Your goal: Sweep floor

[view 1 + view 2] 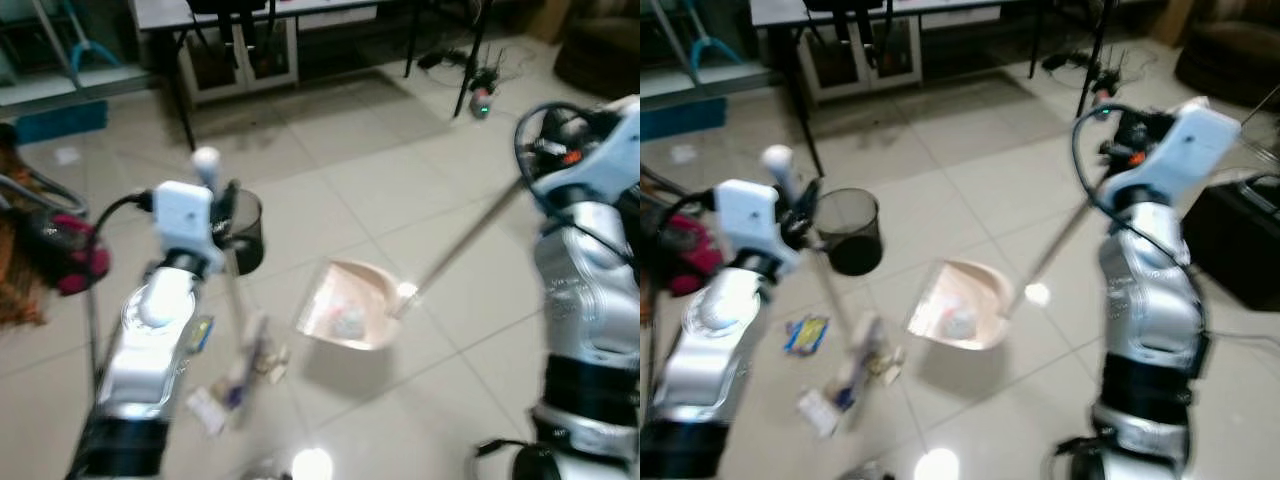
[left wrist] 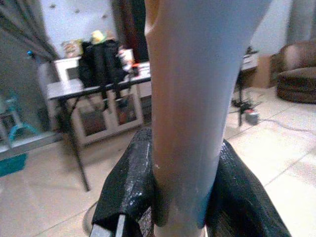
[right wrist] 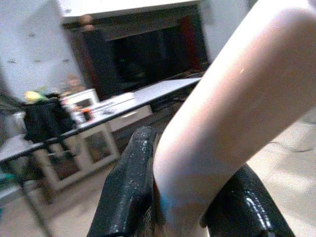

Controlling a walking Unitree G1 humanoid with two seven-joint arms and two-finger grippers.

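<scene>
The pale peach plastic dustpan (image 1: pixel 345 315) is held just above the cream tiled floor (image 1: pixel 400 170) between both arms, its open mouth facing the robot's left and its long pale handle (image 1: pixel 465 240) slanting up to the right gripper (image 3: pixel 182 197), which is clamped round it. Grey debris lies inside the pan. The left gripper (image 2: pixel 182 197) grips the near-upright white broom pole (image 1: pixel 222 250), with its blurry head among the wrappers (image 1: pixel 808 333). No readable writing anywhere.
</scene>
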